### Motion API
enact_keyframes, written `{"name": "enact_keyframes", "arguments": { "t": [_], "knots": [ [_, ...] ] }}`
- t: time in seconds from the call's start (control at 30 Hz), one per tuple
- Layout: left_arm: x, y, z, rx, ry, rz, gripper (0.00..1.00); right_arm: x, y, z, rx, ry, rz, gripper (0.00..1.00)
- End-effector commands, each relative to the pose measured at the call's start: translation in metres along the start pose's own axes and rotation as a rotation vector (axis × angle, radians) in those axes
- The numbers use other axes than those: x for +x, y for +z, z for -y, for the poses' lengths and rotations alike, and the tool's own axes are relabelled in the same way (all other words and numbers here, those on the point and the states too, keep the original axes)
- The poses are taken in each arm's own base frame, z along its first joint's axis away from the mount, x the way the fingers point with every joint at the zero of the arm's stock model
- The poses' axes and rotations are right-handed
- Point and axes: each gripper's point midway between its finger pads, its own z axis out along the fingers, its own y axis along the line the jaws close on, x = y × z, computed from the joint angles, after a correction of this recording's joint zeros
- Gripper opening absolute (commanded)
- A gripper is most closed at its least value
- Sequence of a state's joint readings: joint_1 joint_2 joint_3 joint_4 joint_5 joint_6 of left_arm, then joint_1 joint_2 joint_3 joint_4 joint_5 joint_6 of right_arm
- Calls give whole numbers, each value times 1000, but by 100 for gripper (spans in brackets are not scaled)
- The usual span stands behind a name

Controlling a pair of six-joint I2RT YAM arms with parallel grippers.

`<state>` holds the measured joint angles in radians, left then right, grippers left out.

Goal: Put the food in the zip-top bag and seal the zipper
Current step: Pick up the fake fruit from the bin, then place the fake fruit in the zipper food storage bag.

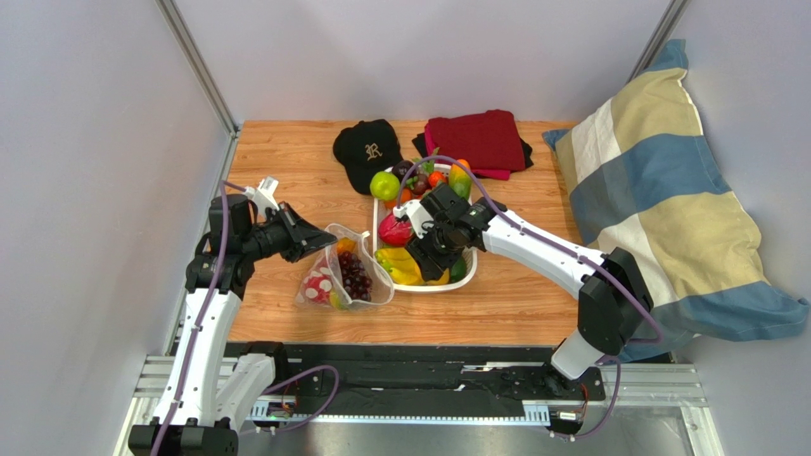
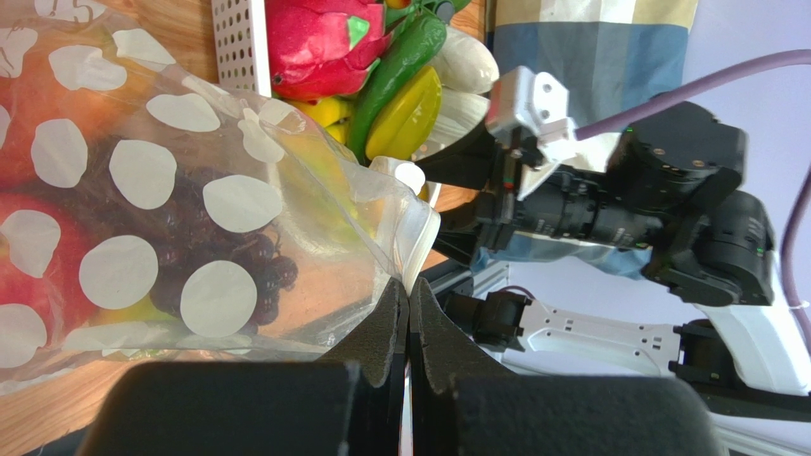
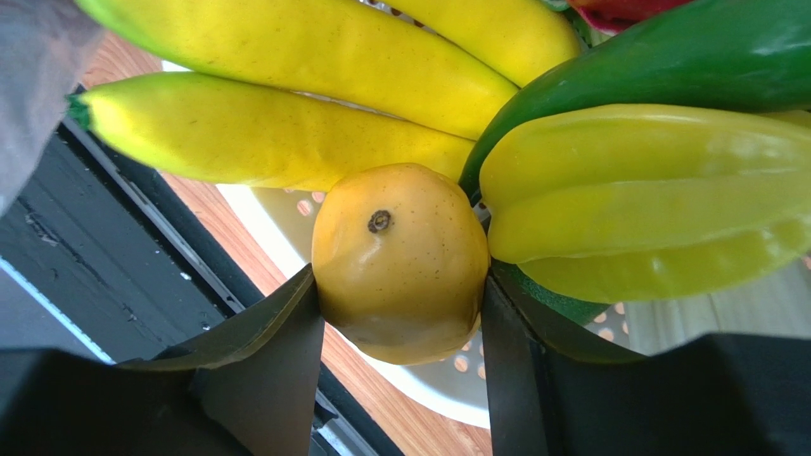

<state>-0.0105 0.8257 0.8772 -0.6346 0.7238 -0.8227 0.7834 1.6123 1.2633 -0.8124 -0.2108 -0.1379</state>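
R gripper [image 3: 398, 285] clamps yellow fruit [image 3: 400, 247] in white tray [image 1: 425, 288], ready to lift. L gripper [image 2: 409, 304], shut, pinches zip-top bag [image 2: 143, 190] rim just left of tray, holding mouth up for my drop; grapes [image 2: 228, 247] inside already.

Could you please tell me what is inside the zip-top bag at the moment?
Through the zip-top bag I see a dark purple grape bunch, a red piece and an orange piece. The white dots and the grapes hide whatever lies beneath.
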Motion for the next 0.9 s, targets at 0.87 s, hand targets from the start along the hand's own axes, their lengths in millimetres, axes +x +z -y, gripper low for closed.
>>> {"name": "enact_keyframes", "arguments": {
  "t": [0.87],
  "knots": [
    [-9,-8,26,82,26,32,0,-155,-68,-124,-343,-76,391,31]
  ]
}}
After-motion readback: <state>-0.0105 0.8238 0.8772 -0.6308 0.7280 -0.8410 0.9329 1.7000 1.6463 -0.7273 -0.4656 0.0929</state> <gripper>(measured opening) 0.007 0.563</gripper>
